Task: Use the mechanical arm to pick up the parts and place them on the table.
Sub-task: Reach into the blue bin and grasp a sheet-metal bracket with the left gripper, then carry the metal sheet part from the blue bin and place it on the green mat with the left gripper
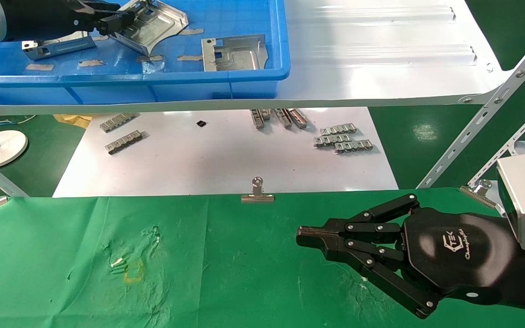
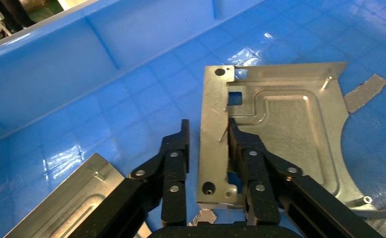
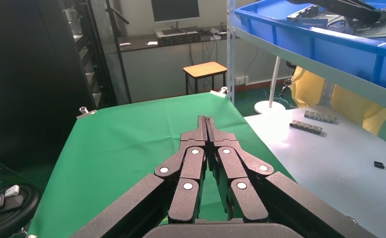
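A green-clothed table (image 1: 62, 255) spreads below a glossy white shelf (image 1: 381, 54) carrying a blue plastic bin (image 1: 153, 77). Over the cloth, the right gripper (image 1: 306, 237) hovers with fingers pressed together, holding nothing. Inside the bin, the left gripper (image 2: 208, 136) straddles the folded edge of a silver sheet-metal bracket (image 2: 290, 129), one finger (image 2: 173, 153) set apart from the metal, so the jaws stand narrowly parted around it. A second bracket (image 1: 235, 53) lies nearby on the bin floor, a third (image 1: 59, 45) beneath the arm.
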### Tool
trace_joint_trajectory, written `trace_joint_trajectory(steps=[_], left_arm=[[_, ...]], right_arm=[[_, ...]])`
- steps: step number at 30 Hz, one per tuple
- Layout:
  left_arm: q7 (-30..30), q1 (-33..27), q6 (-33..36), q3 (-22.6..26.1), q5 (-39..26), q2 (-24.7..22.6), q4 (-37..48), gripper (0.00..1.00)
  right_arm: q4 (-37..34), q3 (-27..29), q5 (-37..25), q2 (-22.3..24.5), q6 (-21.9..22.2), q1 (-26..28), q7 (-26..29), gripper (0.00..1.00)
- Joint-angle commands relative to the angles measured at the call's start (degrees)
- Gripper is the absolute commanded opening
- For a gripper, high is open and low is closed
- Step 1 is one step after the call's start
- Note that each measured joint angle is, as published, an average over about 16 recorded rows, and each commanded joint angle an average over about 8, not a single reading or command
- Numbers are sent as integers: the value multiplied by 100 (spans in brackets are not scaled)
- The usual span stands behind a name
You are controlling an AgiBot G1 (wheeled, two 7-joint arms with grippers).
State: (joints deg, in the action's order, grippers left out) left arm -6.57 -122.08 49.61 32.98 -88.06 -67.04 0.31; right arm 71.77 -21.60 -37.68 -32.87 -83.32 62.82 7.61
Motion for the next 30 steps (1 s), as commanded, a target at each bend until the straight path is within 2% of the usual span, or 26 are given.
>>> trace_joint_trajectory(steps=[1,4,6,10,14,18,26,30], left_arm=[[-14,11,-3,1,-2,-4,-7,0],[33,25,7,-33,47,14,-53,0],[79,19,37,-66,95,34,-91,0],[197,-43,216,-155,225,98,-185,0],[388,-130,684,-270,399,217,-304,0],[689,-179,1508,-394,603,396,-444,0],[1519,-194,3572,-536,913,752,-747,0],[1925,-68,4148,-501,1045,903,-997,0]], right_arm=[[0,0,0,0,0,0,0,45],[0,0,0,0,0,0,0,83],[0,0,0,0,0,0,0,100],[0,0,0,0,0,0,0,100],[0,0,0,0,0,0,0,100],[0,-1,0,0,0,0,0,100],[0,-1,0,0,0,0,0,100],[0,-1,1,0,0,0,0,100]])
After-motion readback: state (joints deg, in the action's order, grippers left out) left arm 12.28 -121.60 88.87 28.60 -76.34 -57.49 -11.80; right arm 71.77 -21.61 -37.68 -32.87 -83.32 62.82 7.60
